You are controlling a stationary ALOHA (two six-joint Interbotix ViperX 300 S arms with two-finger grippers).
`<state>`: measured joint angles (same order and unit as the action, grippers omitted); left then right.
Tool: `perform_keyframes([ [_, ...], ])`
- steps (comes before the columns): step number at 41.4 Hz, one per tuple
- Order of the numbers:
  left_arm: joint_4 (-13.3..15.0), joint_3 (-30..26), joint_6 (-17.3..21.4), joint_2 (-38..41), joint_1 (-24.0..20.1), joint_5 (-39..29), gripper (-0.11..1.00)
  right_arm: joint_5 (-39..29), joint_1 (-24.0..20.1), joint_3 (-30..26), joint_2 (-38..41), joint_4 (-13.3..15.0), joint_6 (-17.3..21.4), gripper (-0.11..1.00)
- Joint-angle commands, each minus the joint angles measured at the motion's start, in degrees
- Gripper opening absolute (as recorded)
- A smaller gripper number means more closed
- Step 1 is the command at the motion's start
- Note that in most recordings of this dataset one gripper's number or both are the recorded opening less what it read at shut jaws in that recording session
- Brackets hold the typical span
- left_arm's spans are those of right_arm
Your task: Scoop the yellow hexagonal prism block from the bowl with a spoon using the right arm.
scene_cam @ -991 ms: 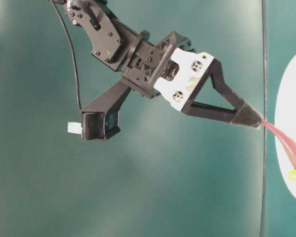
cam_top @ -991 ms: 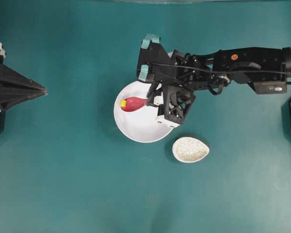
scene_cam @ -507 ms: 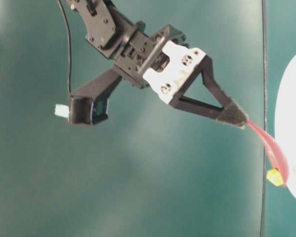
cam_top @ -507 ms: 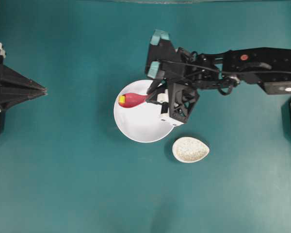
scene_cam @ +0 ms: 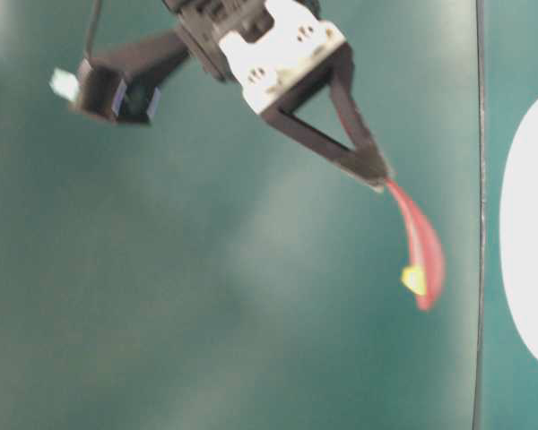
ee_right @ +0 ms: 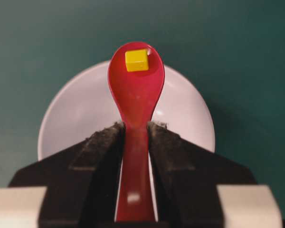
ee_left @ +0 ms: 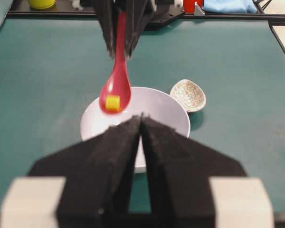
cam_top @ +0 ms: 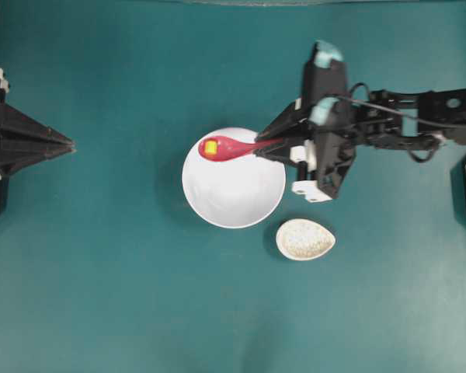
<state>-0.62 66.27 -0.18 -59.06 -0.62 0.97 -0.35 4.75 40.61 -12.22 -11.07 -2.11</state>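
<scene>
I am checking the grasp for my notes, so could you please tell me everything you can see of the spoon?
The spoon is glossy pink-red, plastic or glazed by its look, with an oval scoop and a short straight handle. The right gripper clamps the handle between its dark pads. The scoop faces up and carries the yellow block near its far tip. It hangs lifted above the white bowl, not touching it.

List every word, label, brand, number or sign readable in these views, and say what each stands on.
No readable text in any view.
Right arm housing: a small round mark, too small to read.
Spoon, yellow block, bowl, speckled spoon rest: plain, unmarked.
Right hand and left hand: no lettering visible.
Objects at the table's far edge in the left wrist view: too blurred to tell.
</scene>
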Motion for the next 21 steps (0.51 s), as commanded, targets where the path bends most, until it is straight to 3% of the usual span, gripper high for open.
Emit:
perform_keyframes([
  [1,-0.18,-1.67,-0.09,0.26,-0.09,0.44,0.11,3.52,-0.79,1.58,-3.96,0.09,-0.09,0.25],
  [12,-0.18,-1.67,-0.09,0.26,-0.09,0.44,0.11,10.72,-2.64,7.21,-10.63,0.35,-0.44,0.25],
  [21,-0.18,-1.67,-0.09,0.26,-0.09,0.44,0.11,11.51,-2.72,8.79,-13.1,0.35,-0.35,0.25],
])
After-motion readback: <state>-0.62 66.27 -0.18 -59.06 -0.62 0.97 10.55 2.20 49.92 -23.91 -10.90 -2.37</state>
